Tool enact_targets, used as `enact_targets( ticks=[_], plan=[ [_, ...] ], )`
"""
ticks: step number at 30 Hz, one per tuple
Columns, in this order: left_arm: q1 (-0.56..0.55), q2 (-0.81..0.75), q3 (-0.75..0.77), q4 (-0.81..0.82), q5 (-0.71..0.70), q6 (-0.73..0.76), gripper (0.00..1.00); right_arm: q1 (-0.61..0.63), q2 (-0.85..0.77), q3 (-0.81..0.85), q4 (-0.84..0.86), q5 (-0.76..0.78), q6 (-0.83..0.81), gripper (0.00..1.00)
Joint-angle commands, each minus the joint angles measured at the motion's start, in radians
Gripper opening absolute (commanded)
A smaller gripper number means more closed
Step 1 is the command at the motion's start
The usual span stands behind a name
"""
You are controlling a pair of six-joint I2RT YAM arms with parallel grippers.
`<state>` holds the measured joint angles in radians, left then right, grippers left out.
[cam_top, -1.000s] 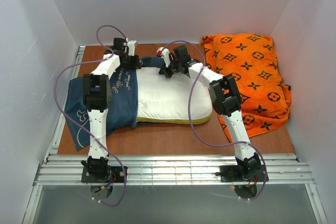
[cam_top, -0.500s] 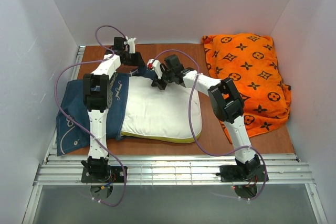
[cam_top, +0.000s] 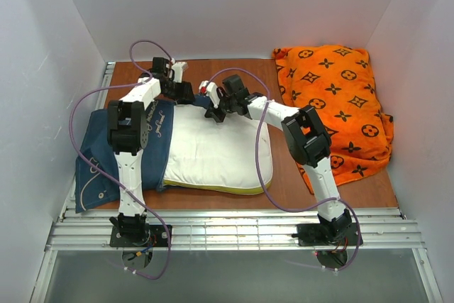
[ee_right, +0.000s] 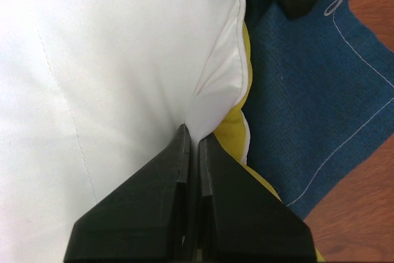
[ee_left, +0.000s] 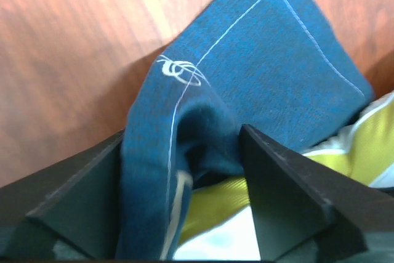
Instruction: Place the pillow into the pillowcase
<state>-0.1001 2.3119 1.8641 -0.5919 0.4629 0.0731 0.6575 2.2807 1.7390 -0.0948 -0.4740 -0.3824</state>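
Note:
The white pillow (cam_top: 216, 150) with its yellow edge band (ee_right: 255, 121) lies mid-table, its left end inside the mouth of the navy pillowcase (cam_top: 96, 164). My right gripper (cam_top: 213, 113) is at the pillow's far edge, shut on a pinch of its white fabric (ee_right: 191, 130). At the pillowcase's far corner my left gripper (cam_top: 183, 92) stands open. A fold of the navy hem (ee_left: 184, 152) lies loosely between its fingers, with yellow band and white pillow showing below it.
An orange cloth (cam_top: 337, 104) with dark monograms fills the table's right back corner. Bare wood (cam_top: 298, 189) shows in front of the pillow. White walls close in on three sides, and a metal rail (cam_top: 234, 228) runs along the near edge.
The right gripper has dragged the pillow left, deeper into the pillowcase, and the case has slid left and nearer. The left gripper's jaws have widened around the hem.

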Motion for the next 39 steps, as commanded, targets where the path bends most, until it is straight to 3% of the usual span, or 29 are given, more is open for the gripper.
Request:
enact_targets(
  ticks=[1, 4, 5, 6, 9, 16, 19, 20, 21, 25, 29, 32, 33, 36, 37, 39],
  plan=[
    [0.008, -0.089, -0.014, -0.048, -0.095, 0.097, 0.6, 0.001, -0.073, -0.039, -0.014, -0.025, -0.026, 0.01],
    [0.008, -0.071, -0.017, -0.052, -0.069, 0.094, 0.24, 0.002, -0.092, -0.061, -0.002, -0.037, -0.01, 0.01],
    [0.007, -0.063, -0.014, -0.051, -0.044, 0.076, 0.05, 0.005, -0.095, -0.064, 0.001, -0.04, -0.004, 0.01],
    [0.004, -0.046, -0.005, -0.054, 0.032, 0.041, 0.0, 0.008, -0.096, -0.064, 0.004, -0.038, 0.002, 0.01],
    [-0.027, -0.045, 0.01, -0.042, 0.225, -0.008, 0.0, 0.021, -0.101, -0.056, 0.038, -0.031, 0.046, 0.01],
    [-0.131, -0.166, -0.034, 0.176, 0.586, -0.368, 0.0, 0.079, -0.141, -0.03, 0.084, 0.006, 0.122, 0.01],
    [-0.154, -0.233, -0.086, 0.311, 0.673, -0.501, 0.0, 0.102, -0.194, -0.051, 0.122, 0.031, 0.129, 0.01],
    [-0.155, -0.255, -0.144, 0.363, 0.681, -0.615, 0.0, 0.103, -0.229, -0.065, 0.154, 0.035, 0.137, 0.01],
    [-0.156, -0.273, -0.182, 0.486, 0.689, -0.674, 0.0, 0.103, -0.246, -0.076, 0.162, 0.038, 0.14, 0.01],
    [-0.159, -0.321, -0.304, 0.722, 0.743, -0.918, 0.0, 0.11, -0.3, -0.069, 0.141, 0.066, 0.119, 0.01],
    [-0.167, -0.324, -0.352, 0.787, 0.743, -0.961, 0.0, 0.111, -0.334, -0.087, 0.115, 0.092, 0.085, 0.01],
    [-0.135, -0.235, -0.185, 0.521, 0.68, -0.75, 0.18, 0.094, -0.331, -0.128, 0.122, 0.139, 0.082, 0.01],
    [-0.113, -0.191, -0.087, 0.412, 0.616, -0.701, 0.36, 0.068, -0.325, -0.14, 0.132, 0.143, 0.092, 0.01],
    [-0.008, -0.16, 0.041, 0.186, 0.425, -0.505, 0.6, 0.002, -0.293, -0.165, 0.168, 0.189, 0.132, 0.01],
    [0.044, -0.166, 0.088, 0.135, 0.361, -0.392, 0.74, -0.013, -0.27, -0.164, 0.176, 0.224, 0.138, 0.01],
    [0.08, -0.184, 0.136, -0.037, 0.234, -0.256, 0.77, -0.062, -0.241, -0.147, 0.175, 0.241, 0.166, 0.01]
  ],
)
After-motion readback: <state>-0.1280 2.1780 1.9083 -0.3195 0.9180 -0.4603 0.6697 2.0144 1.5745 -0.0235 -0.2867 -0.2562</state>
